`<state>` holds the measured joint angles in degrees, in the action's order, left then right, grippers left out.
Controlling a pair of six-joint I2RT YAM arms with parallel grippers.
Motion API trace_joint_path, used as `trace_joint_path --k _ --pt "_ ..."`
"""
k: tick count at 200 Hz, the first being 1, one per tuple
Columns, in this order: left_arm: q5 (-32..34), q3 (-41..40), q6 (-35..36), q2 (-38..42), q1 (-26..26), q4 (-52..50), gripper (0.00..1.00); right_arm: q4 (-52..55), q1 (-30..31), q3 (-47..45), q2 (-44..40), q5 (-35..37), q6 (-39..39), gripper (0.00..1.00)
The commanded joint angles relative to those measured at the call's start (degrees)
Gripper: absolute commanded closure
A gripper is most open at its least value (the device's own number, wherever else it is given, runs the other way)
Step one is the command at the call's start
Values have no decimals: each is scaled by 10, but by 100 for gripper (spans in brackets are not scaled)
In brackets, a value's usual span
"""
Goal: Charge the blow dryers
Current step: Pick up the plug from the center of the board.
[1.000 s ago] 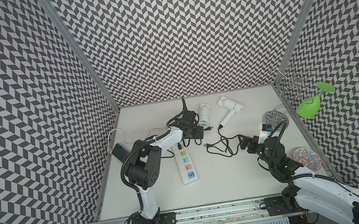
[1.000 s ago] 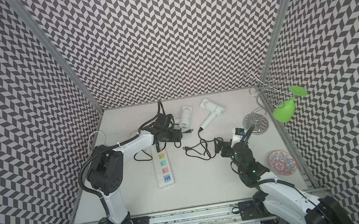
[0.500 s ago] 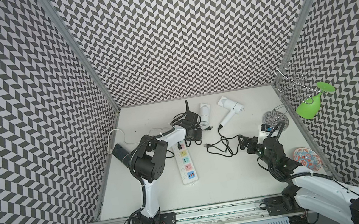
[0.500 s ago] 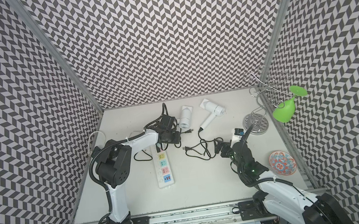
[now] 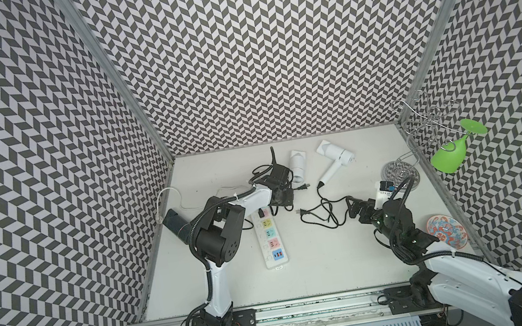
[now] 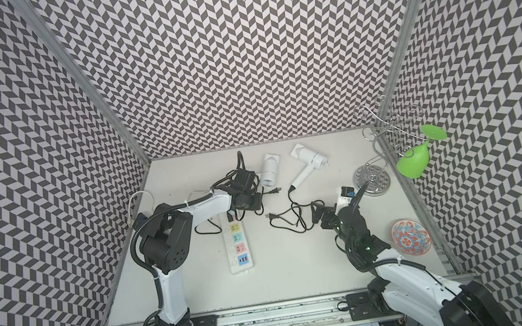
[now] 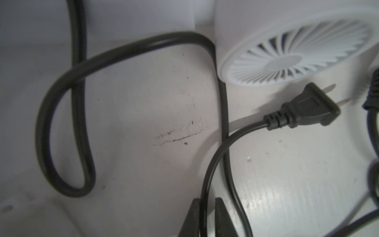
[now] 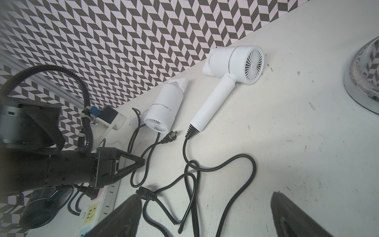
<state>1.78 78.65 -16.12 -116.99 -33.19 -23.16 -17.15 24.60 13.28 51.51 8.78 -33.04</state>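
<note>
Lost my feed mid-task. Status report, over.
Left gripper shut on cord of folded dryer; right gripper open. Its plug lies loose, not in power strip. Second cord lies tangled nearby.

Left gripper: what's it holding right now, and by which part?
The left gripper pinches a black cord partway along, behind its plug, which lies free.

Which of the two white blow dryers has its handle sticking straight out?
The long-handled dryer nearer the wire rack; the stubby dryer beside the left gripper looks folded.
</note>
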Motion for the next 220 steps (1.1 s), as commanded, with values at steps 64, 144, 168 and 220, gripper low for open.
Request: trace_joint_path --k 64,144,168,220 --pt "94 -30 9 68 -28 25 100 -31 -2 8 11 -7 -1 1" --pt "187 -82 48 216 -67 69 100 -22 -2 32 3 -135 85 8" --pt "192 -115 55 270 -81 94 100 -35 -2 32 -4 -169 95 17" --pt "231 -145 92 321 -110 97 100 59 -1 127 40 -238 115 27"
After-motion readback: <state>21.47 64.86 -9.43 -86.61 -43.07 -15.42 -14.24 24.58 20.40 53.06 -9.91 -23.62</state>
